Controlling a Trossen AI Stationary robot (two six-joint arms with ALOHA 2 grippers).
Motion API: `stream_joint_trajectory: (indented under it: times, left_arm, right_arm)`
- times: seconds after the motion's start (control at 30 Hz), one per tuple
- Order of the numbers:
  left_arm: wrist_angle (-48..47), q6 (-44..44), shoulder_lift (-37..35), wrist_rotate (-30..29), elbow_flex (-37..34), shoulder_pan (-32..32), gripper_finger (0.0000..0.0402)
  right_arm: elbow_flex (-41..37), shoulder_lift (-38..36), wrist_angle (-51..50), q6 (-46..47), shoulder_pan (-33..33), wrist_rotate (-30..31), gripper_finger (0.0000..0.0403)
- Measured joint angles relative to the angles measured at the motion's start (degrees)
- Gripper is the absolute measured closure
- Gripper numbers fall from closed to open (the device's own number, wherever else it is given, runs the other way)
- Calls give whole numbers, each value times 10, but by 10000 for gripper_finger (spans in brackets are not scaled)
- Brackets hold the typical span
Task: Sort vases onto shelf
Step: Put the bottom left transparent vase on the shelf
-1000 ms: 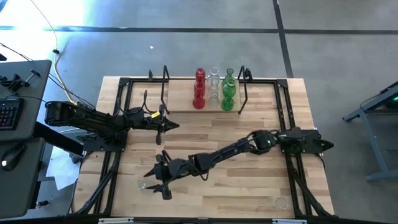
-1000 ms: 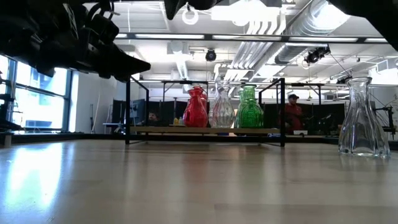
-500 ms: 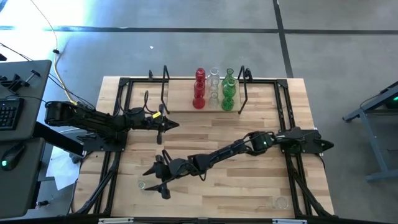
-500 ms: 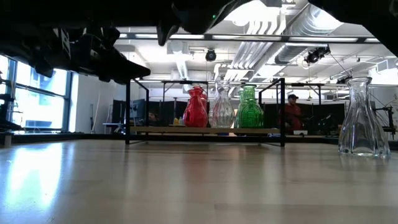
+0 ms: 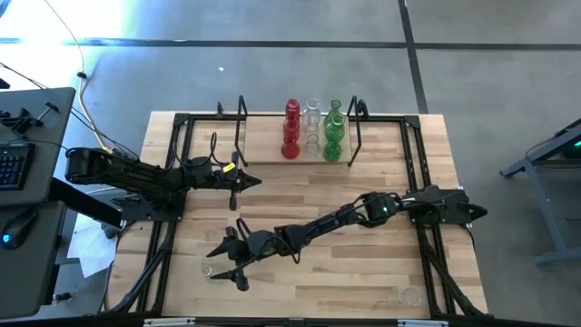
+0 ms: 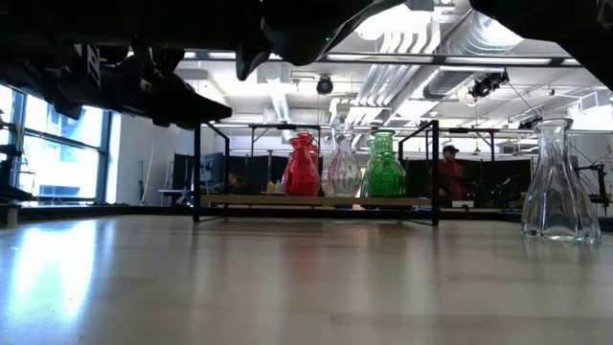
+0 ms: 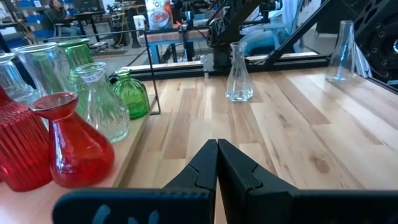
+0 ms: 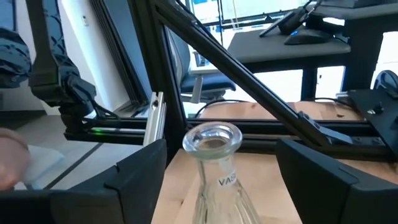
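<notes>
Red (image 5: 290, 127), clear (image 5: 312, 123) and green (image 5: 333, 132) vases stand on the shelf (image 5: 263, 150) at the table's far middle. Another clear vase (image 5: 207, 270) stands upright on the tabletop near the near-left corner. My right gripper (image 5: 220, 263) reaches across to it, held level and open. In the right wrist view the clear vase's neck (image 8: 211, 142) rises between the two fingers (image 8: 134, 171) without touching them. My left gripper (image 7: 216, 158) hovers shut and empty just in front of the shelf's left end.
A further clear vase (image 5: 410, 295) stands at the near-right corner and also shows as the clear vase (image 6: 560, 182) in the low view. Black frame rails (image 5: 172, 182) run along the table's left and right sides. Bare wood (image 5: 363, 272) lies between the arms and the near edge.
My right gripper has sunk a little toward the clear vase at the near left, staying level. The vases have not moved.
</notes>
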Motion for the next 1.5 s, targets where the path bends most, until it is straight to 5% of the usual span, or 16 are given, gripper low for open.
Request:
stream_joint_trajectory:
  times: [0.47,1.23,1.5]
  left_arm:
    - [-10,-29,0,0,0,-1,401]
    - [-10,-29,-5,0,0,-1,401]
    - [-22,-34,-53,-1,0,-1,401]
  right_arm:
    - [121,77,-35,0,-1,-29,123]
    - [122,77,-40,-39,-2,-34,336]
    - [121,28,-118,-96,-1,-22,339]
